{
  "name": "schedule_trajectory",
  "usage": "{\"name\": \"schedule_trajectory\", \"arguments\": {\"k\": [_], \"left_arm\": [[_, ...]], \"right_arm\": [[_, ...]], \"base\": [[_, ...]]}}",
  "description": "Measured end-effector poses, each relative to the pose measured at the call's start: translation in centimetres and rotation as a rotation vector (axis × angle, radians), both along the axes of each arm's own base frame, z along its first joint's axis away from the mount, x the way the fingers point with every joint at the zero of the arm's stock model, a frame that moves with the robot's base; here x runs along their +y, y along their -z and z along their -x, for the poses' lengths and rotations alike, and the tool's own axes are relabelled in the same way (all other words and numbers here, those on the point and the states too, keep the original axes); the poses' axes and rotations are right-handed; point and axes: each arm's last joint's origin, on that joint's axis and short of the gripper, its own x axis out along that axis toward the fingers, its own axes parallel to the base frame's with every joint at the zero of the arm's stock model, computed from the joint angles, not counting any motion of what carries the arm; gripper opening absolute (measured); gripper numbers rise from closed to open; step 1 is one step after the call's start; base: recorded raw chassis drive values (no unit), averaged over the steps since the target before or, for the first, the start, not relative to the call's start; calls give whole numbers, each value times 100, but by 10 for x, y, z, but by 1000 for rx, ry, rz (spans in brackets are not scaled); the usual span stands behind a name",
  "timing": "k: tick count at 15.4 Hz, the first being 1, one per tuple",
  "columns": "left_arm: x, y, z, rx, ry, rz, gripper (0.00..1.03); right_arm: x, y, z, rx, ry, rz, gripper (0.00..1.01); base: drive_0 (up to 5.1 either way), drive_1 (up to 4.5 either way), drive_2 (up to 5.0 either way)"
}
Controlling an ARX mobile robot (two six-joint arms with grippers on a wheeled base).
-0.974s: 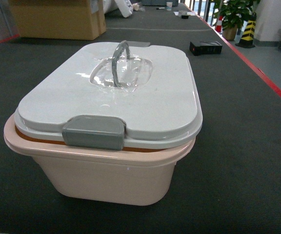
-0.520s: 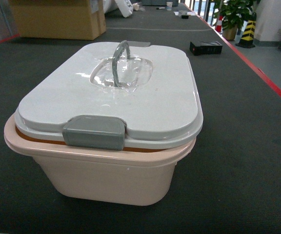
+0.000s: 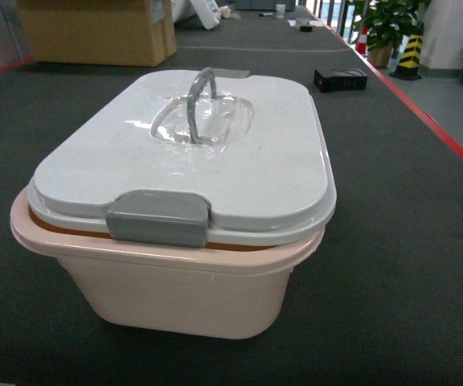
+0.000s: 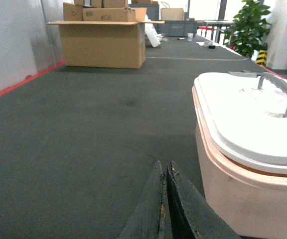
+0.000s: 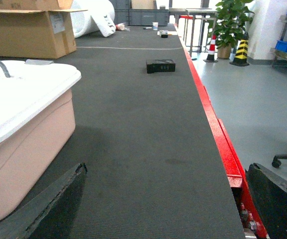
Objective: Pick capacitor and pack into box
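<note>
Presently, left claw (image 4: 164,199): dark tapered fingers pressed together, nothing between them, low over the dark grey ribbed tabletop (image 4: 83,129), just left of the box. Right claw (image 5: 168,209): fingers spread wide apart, one at each lower corner of its wrist view, empty, just right of the box.

Item: pale peach rectangular plastic box (image 3: 183,289), rounded corners, rolled rim, near centre of the tabletop. White lid (image 3: 239,169) seated on top; grey clip (image 3: 157,218) at the near edge looks folded down; grey arched handle (image 3: 197,100) upright in a clear recess. Contents: hidden by the lid.

Capacitor: none identifiable in any view.

Risks, as judged: packing cannot start with the lid on; lifting by the handle with the clip still latched would probably drag the whole box. A small black rectangular case (image 3: 340,79) lies far right; mistaking it for the capacitor is possible.

Also: brown cardboard carton (image 4: 103,42) far left, flaps open, contents not visible.
</note>
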Motion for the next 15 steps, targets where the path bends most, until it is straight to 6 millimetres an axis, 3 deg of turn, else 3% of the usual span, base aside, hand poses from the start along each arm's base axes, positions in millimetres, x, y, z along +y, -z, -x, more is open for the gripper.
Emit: {"name": "schedule_trajectory", "arguments": {"k": [2, 3, 9, 12, 15], "left_arm": [[0, 4, 0, 27, 2, 0, 2], [0, 3, 0, 18, 2, 2, 7], [0, 3, 0, 23, 2, 2, 62], [0, 3, 0, 23, 2, 2, 94], [0, 3, 0, 23, 2, 2, 98]], "right_arm": [[0, 0, 0, 0, 0, 0, 98], [0, 0, 0, 1, 0, 0, 98], [0, 0, 0, 0, 0, 0, 98], [0, 0, 0, 0, 0, 0, 98], [0, 0, 0, 0, 0, 0, 98]], "base": [[0, 0, 0], [0, 0, 0], [0, 0, 0], [0, 0, 0], [0, 0, 0]]}}
